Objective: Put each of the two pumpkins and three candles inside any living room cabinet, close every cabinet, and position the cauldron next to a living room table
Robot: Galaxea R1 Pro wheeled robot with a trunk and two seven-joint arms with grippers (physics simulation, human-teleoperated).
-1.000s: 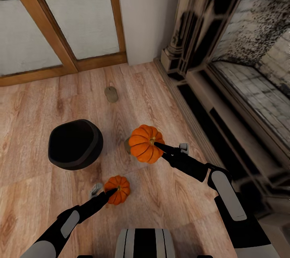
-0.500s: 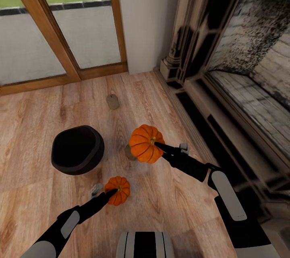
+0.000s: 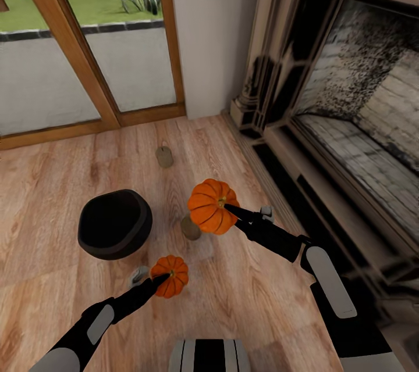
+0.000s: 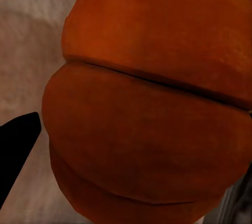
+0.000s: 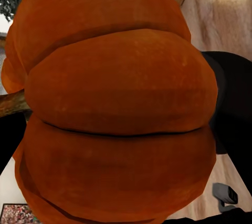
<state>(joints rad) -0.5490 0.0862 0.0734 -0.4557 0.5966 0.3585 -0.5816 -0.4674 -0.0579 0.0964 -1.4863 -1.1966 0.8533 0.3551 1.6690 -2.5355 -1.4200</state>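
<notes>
My right gripper (image 3: 230, 209) is shut on the larger pumpkin (image 3: 212, 207), held above the wood floor; that pumpkin (image 5: 115, 103) looms close in the right wrist view. My left gripper (image 3: 158, 280) is shut on the small pumpkin (image 3: 170, 275), whose ribbed side (image 4: 147, 103) sits beside one dark finger (image 4: 16, 150). The black cauldron (image 3: 115, 231) stands on the floor left of both pumpkins. One candle (image 3: 190, 227) stands just below the larger pumpkin, another candle (image 3: 164, 156) farther off near the door. Cabinet and table are out of view.
A beige fireplace surround (image 3: 326, 145) with a raised hearth step (image 3: 291, 186) runs along the right. Wood-framed glass doors (image 3: 87, 70) and a white wall section (image 3: 212, 35) close the far side. Bare wood floor (image 3: 46, 186) stretches to the left.
The whole view has shifted, with floor, cauldron and candles sliding down the picture. Both pumpkins stayed with the grippers, and the candle by the larger pumpkin has come into plainer sight.
</notes>
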